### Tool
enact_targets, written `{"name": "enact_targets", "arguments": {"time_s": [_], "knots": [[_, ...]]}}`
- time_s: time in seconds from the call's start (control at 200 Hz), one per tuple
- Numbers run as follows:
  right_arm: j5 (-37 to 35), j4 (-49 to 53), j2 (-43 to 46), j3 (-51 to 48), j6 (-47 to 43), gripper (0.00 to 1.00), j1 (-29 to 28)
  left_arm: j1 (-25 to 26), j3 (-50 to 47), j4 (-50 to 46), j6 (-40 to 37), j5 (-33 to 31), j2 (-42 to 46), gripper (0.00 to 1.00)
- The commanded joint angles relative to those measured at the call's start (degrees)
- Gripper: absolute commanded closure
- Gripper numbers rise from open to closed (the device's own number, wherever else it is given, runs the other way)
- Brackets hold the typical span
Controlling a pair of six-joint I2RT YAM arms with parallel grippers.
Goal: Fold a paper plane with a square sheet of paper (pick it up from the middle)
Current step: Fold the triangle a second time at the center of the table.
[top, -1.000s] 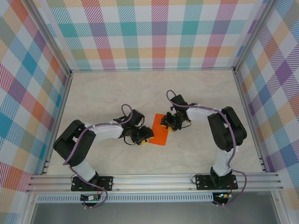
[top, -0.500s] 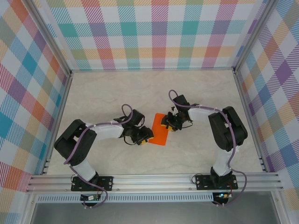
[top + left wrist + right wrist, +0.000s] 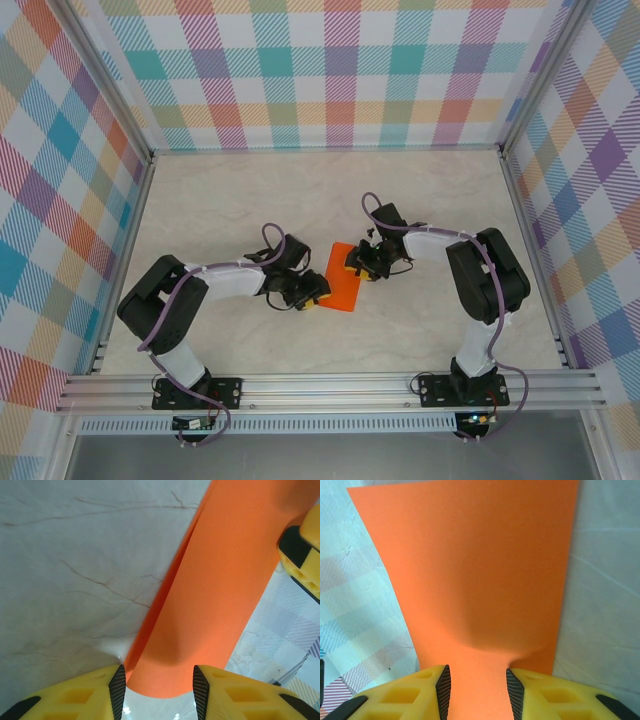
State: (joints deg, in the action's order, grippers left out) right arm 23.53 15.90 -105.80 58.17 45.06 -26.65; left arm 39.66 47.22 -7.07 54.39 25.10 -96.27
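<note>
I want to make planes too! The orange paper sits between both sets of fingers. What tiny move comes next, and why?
Probably squeeze both pairs of fingers tighter. The square sheet of paper bulges between the fingers of the left gripper and puckers at the right gripper, yet both stand apart, so a firmer pinch should let them lift it.

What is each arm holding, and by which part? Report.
Orange paper, opposite edges between the left fingers and between the right fingers; grip cannot be told.
</note>
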Motion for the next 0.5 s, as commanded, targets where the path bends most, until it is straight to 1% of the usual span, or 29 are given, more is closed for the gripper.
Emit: {"name": "enact_targets", "arguments": {"time_s": [0.0, 0.18, 0.345, 0.495], "knots": [[-5.4, 0.1, -4.8, -2.8, 0.2, 0.61, -0.3, 1.3, 1.0, 0.9, -1.0, 2.1, -0.9, 0.58], [-5.4, 0.3, -4.8, -2.8, 0.1, 0.61, -0.3, 1.3, 1.1, 1.2, -1.3, 2.2, -0.3, 0.58], [-5.2, 0.3, -4.9, -2.8, 0.1, 0.61, -0.3, 1.3, 0.6, 4.2, -1.4, 2.7, -0.4, 0.58], [-5.2, 0.3, -5.2, -2.9, 0.0, 0.61, -0.3, 1.2, 0.0, 7.4, -0.5, 0.0, 0.0, 0.58]]}}
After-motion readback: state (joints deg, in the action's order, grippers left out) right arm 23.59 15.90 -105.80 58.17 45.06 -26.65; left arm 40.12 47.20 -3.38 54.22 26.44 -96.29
